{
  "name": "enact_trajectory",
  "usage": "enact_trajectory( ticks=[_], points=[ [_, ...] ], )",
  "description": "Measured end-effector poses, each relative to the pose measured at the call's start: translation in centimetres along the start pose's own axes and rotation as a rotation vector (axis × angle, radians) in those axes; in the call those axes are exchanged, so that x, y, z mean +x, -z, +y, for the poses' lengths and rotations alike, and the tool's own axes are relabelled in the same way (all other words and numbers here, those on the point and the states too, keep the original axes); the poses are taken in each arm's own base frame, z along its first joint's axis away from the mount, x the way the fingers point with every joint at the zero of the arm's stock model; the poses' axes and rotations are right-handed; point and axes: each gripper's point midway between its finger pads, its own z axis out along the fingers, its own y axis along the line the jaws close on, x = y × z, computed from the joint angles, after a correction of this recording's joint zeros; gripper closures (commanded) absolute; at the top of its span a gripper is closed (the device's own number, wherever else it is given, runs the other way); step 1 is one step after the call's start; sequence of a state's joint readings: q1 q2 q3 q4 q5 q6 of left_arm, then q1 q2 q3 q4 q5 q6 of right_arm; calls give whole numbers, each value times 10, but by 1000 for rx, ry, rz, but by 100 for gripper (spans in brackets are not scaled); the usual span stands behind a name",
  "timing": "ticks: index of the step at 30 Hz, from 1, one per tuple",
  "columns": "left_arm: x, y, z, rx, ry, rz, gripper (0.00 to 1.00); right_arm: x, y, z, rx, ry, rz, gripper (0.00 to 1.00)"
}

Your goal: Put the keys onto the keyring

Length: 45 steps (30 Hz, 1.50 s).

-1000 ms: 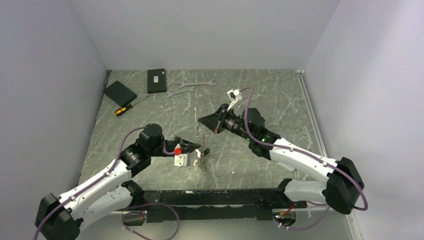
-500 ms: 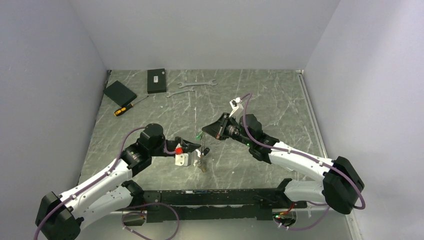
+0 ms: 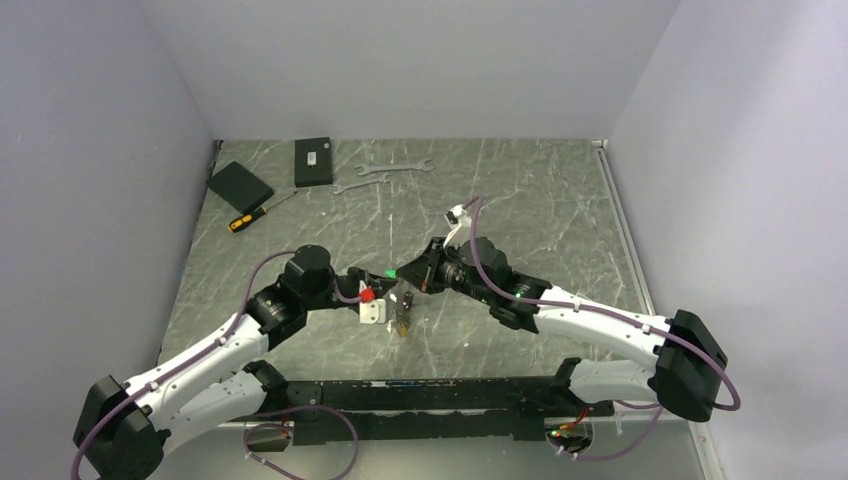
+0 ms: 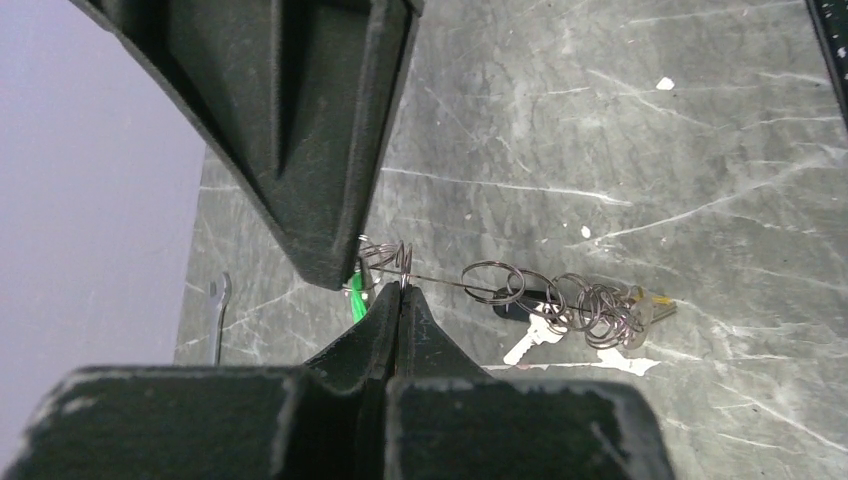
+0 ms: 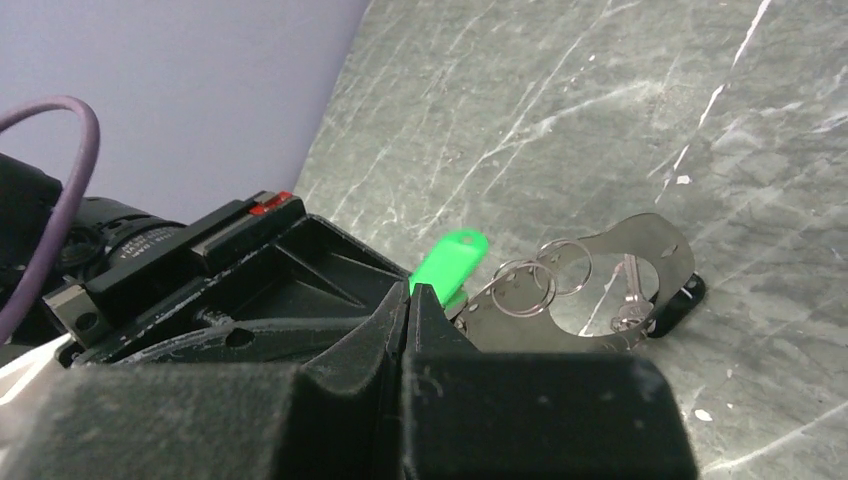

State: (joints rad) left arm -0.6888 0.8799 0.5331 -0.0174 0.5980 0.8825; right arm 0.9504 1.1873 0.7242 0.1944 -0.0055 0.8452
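My left gripper [image 4: 401,290] is shut on the keyring [image 4: 490,282], a thin flat metal plate with large holes, carrying several small split rings. A black-headed key [image 4: 516,306] and a brass key [image 4: 657,300] hang at its far end. My right gripper [image 5: 409,290] is shut on the keys, and their bright green tag [image 5: 447,262] sticks out past its tips. In the top view the two grippers meet tip to tip above the table's middle, right gripper [image 3: 402,273] just above left gripper [image 3: 398,296], with the green tag [image 3: 389,271] between them. The silvery keys of that bunch are hidden.
At the back left lie two silver wrenches [image 3: 397,167] [image 3: 350,187], a black box [image 3: 313,161], a black pad [image 3: 240,184] and a yellow-handled screwdriver [image 3: 251,216]. Walls close in the table on three sides. A black rail [image 3: 430,395] runs along the near edge.
My right gripper has come down and to the left with the green tag, right up to the left gripper's tips. The left gripper moved slightly, still holding the keyring.
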Motion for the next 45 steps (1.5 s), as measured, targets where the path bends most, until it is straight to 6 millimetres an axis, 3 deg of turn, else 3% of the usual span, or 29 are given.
enact_trajectory(
  ticks=[45],
  points=[
    [6, 0, 8, -34, -7, 34, 100, 3, -2, -9, 141, 149, -38, 100]
  ],
)
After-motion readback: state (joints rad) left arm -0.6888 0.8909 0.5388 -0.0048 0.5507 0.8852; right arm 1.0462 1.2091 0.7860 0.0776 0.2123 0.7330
